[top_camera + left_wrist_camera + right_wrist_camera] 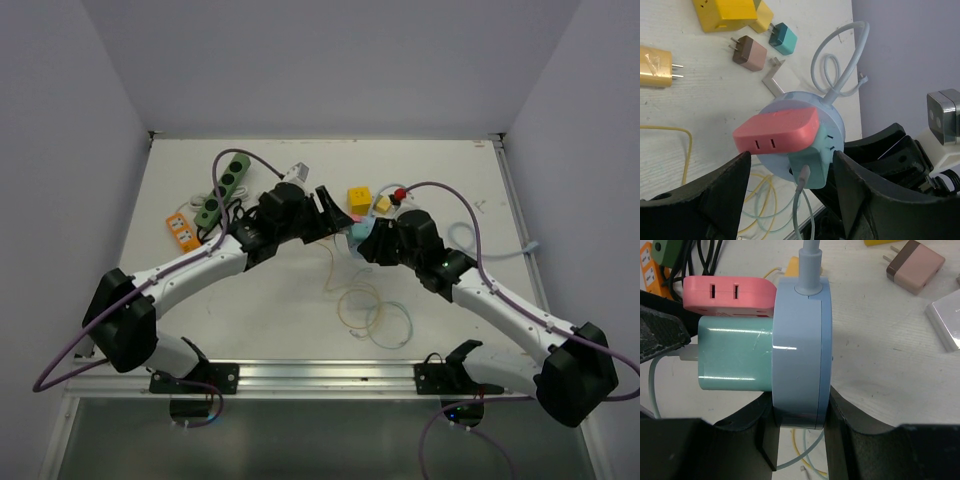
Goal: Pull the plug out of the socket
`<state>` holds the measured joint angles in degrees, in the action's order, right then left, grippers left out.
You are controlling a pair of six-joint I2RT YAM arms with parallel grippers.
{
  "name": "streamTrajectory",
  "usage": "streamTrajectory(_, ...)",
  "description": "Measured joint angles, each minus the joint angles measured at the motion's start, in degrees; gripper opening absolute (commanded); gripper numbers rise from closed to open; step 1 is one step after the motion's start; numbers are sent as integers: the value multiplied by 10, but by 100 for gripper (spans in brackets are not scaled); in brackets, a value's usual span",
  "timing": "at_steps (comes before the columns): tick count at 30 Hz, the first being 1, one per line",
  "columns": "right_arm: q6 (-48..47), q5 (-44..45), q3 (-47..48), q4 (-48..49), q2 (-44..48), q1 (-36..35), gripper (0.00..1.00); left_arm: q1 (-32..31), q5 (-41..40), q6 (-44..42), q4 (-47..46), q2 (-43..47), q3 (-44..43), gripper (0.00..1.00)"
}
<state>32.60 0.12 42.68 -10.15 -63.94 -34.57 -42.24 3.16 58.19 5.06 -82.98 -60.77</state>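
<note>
The left gripper (790, 159) is open, its jaws flanking the teal plug (812, 167), possibly touching it. The pink plug (777, 131) sits alongside. Both jut leftward from the round blue socket (800, 340), which the right gripper (801, 416) clamps by its rim above mid-counter (880, 340), so the pull should run left.

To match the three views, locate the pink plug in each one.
Top external: pink plug at mid-table, just below the yellow cube.
Left wrist: picture centre, facing the camera.
Right wrist: upper left, above the mint plug.
Shared landmark: the round blue socket that it is plugged into.
</note>
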Motion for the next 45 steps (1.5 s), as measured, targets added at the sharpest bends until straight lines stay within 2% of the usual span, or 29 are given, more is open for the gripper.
streamTrajectory(8, 9, 31, 0, 0, -6, -15, 0, -10, -17, 16, 2, -8, 0, 66)
streamTrajectory(13, 23, 30, 0, 14, -6, -28, 0, -20, -18, 38, -10, -4, 9, 76)
streamTrajectory(17, 30, 30, 0, 20, -6, -30, 0, -23, -19, 47, -11, 4, 17, 78)
streamTrajectory(21, 35, 29, 0, 21, -6, -30, 0, -23, -20, 53, -12, 8, 17, 75)
streamTrajectory(24, 35, 28, 0, 21, -6, -30, 0, -23, -20, 57, -12, 8, 17, 68)
streamTrajectory(32, 40, 27, 0, 29, -6, -37, 0, -24, -26, 70, -35, 5, 17, 62)
streamTrajectory(38, 45, 28, 0, 42, -6, -44, 0, -30, -31, 73, -44, -7, 17, 53)
streamTrajectory(40, 45, 29, -1, 44, -6, -45, 0, -32, -31, 74, -44, -9, 17, 45)
streamTrajectory(41, 45, 29, -1, 45, -6, -46, 0, -33, -32, 75, -44, -10, 17, 37)
streamTrajectory(44, 49, 34, -5, 51, -6, -47, 0, -33, -33, 82, -46, -10, 17, 24)
streamTrajectory(45, 50, 34, -7, 55, -6, -47, 0, -33, -34, 83, -46, -10, 17, 16)
